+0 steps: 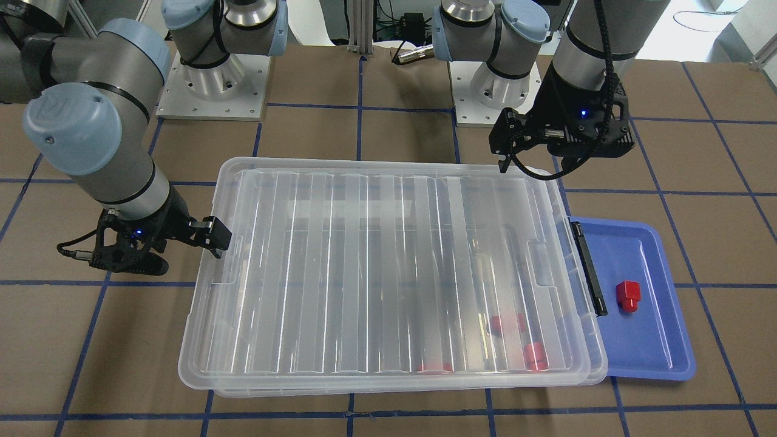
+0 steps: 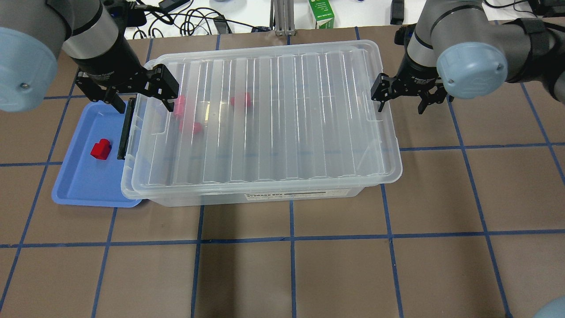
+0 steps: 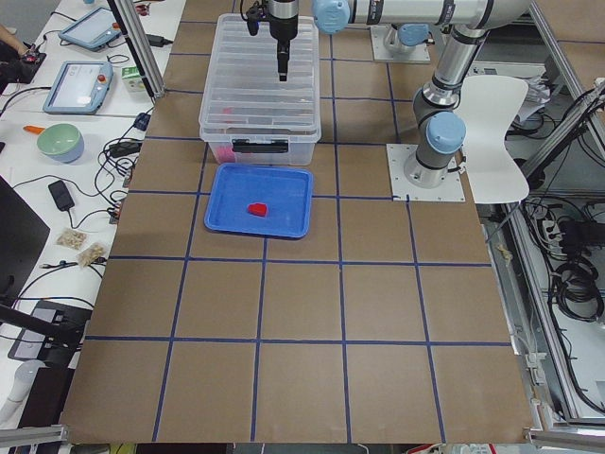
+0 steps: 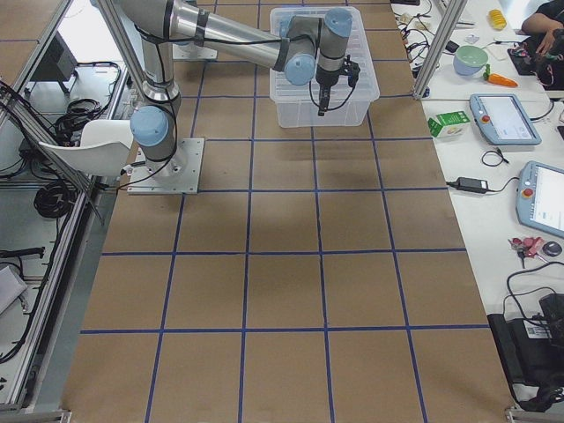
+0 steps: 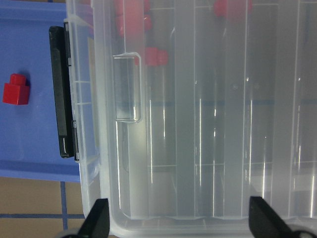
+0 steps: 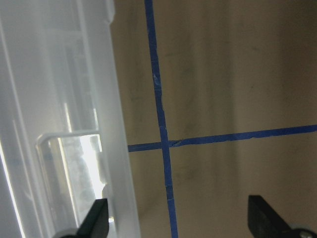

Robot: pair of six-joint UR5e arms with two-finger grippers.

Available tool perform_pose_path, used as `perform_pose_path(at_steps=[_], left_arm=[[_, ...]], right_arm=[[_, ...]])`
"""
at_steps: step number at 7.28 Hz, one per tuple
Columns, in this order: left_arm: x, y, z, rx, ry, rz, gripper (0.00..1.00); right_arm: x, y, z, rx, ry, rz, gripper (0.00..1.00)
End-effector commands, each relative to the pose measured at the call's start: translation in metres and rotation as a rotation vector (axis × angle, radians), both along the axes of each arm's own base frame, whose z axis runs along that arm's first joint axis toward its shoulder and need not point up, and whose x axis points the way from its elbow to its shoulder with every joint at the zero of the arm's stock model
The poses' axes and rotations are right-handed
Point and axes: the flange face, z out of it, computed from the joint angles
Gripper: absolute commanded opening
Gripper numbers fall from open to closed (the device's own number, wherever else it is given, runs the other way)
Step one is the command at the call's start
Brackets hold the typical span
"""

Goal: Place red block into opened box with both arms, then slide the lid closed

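You'll find the red block (image 2: 100, 149) lying on the blue tray (image 2: 84, 185), just beside the box (image 2: 265, 196) at its black bar (image 2: 126, 132). The lid (image 2: 273, 119) rests on the box, covering nearly all of it (a strip of rim shows at the bar end). Three blurred red pieces (image 2: 240, 100) show through it. Your left gripper (image 2: 145, 102) hangs with its jaws spread wide over that end, holding nothing. The right gripper (image 2: 401, 106) is also spread and empty, at the lid's opposite short edge.
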Motion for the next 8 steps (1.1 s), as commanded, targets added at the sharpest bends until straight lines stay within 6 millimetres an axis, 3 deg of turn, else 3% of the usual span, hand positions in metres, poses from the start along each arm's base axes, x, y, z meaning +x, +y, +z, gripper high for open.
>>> perform_pose_path(at_steps=[1,7,8], left_arm=[[0.0,0.0,0.0,0.0,0.0,0.0,1.0],[0.0,0.001,0.002,-0.004,0.0,0.0,1.0],[0.0,0.001,0.002,-0.004,0.0,0.0,1.0]], right_arm=[[-0.016,-0.003,0.001,-0.002,0.007,-0.025,1.0],[-0.025,-0.004,0.0,0.002,0.045,-0.028,1.0],[-0.038,-0.005,0.001,0.001,0.043,-0.039,1.0]])
